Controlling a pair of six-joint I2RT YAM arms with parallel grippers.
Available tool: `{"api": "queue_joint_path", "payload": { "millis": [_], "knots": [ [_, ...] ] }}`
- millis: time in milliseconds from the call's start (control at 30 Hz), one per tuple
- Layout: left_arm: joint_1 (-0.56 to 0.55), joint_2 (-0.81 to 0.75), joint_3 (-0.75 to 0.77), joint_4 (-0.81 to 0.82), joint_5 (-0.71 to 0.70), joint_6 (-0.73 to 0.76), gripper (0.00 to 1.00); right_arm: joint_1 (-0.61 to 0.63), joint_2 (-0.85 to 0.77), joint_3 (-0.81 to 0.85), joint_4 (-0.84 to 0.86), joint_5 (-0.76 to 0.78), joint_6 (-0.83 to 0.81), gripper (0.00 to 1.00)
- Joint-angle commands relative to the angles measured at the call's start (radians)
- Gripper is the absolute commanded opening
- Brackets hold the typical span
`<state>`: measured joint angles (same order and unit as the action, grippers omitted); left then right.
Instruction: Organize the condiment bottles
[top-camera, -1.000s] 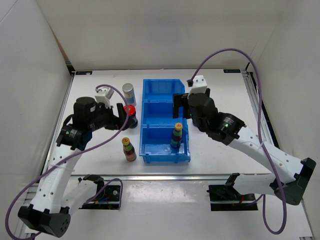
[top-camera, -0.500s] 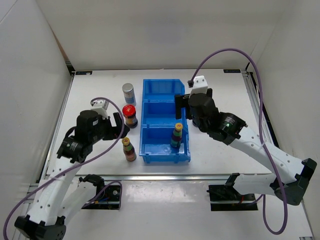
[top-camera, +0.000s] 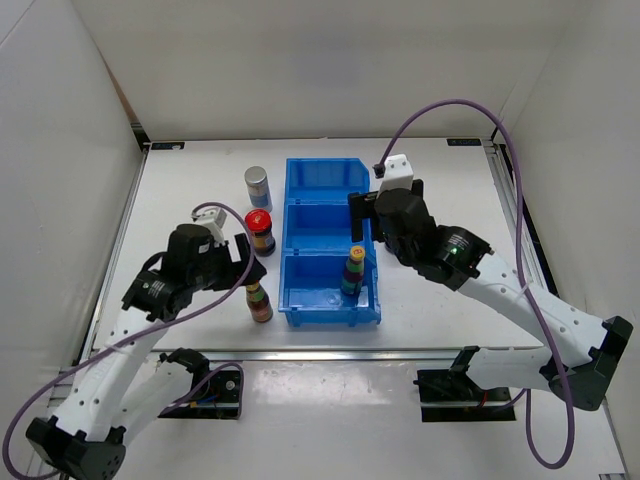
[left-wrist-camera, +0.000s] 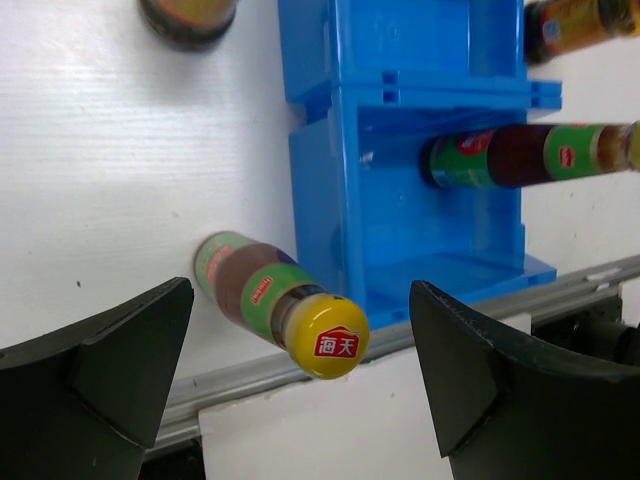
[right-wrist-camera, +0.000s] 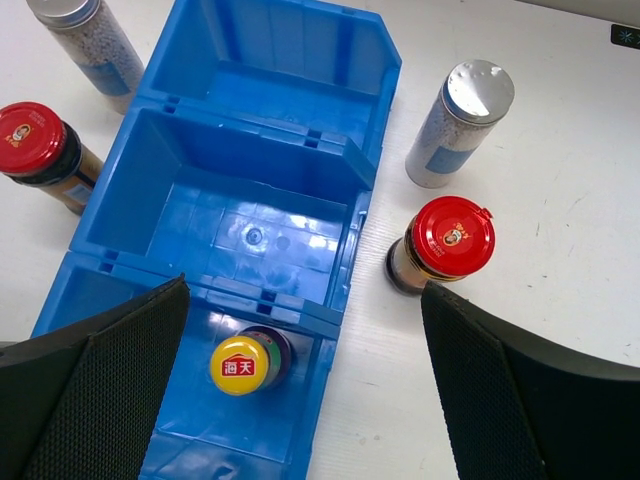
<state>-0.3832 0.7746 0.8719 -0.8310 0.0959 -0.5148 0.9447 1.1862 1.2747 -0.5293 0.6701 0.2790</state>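
A yellow-capped banded bottle (top-camera: 259, 301) stands on the table left of the blue bin (top-camera: 320, 175). My left gripper (top-camera: 250, 268) is open just above and behind it. In the left wrist view the bottle (left-wrist-camera: 262, 292) sits between my open fingers, untouched. A second yellow-capped bottle (top-camera: 353, 270) stands in the bin's near compartment. My right gripper (top-camera: 362, 215) is open and empty above the bin. A red-lidded jar (top-camera: 260, 230) and a silver-capped bottle (top-camera: 258, 185) stand left of the bin. The right wrist view shows another red-lidded jar (right-wrist-camera: 445, 245) and silver-capped bottle (right-wrist-camera: 460, 120) right of the bin.
The bin's middle (right-wrist-camera: 250, 225) and far (right-wrist-camera: 290, 60) compartments hold nothing. The table's metal front edge (left-wrist-camera: 430, 330) runs just beyond the bottle under my left gripper. White walls enclose the table on three sides.
My left gripper has drawn back from the red-lidded jar and moved toward the front, now over the yellow-capped bottle on the table. The right arm has barely moved.
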Motion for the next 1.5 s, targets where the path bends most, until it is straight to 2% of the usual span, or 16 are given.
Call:
{"api": "queue_joint_path", "payload": {
  "millis": [0,367,467,533,633,733,833,933,967,1033,1067,1200,1300,1467],
  "knots": [
    [-0.049,0.041,0.007,-0.028,-0.004,-0.034,1.0,0.006,0.003,-0.001,0.012,-0.003,-0.006,1.0],
    [-0.262,0.161,0.042,-0.092,-0.176,-0.074,1.0,0.006,0.003,-0.029,0.003,-0.003,0.012,1.0],
    [-0.289,0.19,0.042,-0.092,-0.229,-0.097,0.98,0.006,0.003,-0.029,0.003,-0.003,0.012,1.0],
    [-0.298,0.204,0.042,-0.092,-0.268,-0.097,0.85,0.006,0.003,-0.029,-0.006,-0.003,0.012,1.0],
    [-0.298,0.213,0.042,-0.092,-0.326,-0.097,0.74,0.006,0.003,-0.038,-0.006,-0.003,0.012,1.0],
    [-0.298,0.213,0.052,-0.102,-0.389,-0.087,0.73,0.006,0.003,-0.038,-0.006,-0.012,0.012,1.0],
    [-0.298,0.235,0.064,-0.102,-0.418,-0.061,0.66,0.006,0.003,-0.047,-0.006,-0.012,0.012,1.0],
    [-0.298,0.244,0.09,-0.102,-0.427,-0.033,0.53,0.006,0.003,-0.048,-0.006,-0.021,0.012,1.0],
    [-0.298,0.253,0.107,-0.102,-0.436,-0.033,0.44,0.006,0.003,-0.048,-0.006,-0.021,0.012,1.0],
    [-0.298,0.253,0.139,-0.102,-0.436,0.001,0.36,0.006,0.012,-0.048,-0.006,-0.021,0.012,1.0],
    [-0.298,0.253,0.153,-0.102,-0.45,0.012,0.28,0.006,0.012,-0.048,-0.006,-0.021,0.012,1.0],
    [-0.298,0.262,0.246,-0.111,-0.482,0.067,0.12,0.006,0.012,-0.048,-0.006,-0.021,0.012,1.0],
    [-0.298,0.291,0.344,-0.111,-0.483,0.107,0.11,-0.003,0.012,-0.048,-0.006,-0.021,0.012,1.0],
    [-0.298,0.376,0.49,-0.111,-0.372,0.136,0.11,-0.023,-0.006,-0.048,-0.015,-0.001,0.012,1.0]
  ]
}}
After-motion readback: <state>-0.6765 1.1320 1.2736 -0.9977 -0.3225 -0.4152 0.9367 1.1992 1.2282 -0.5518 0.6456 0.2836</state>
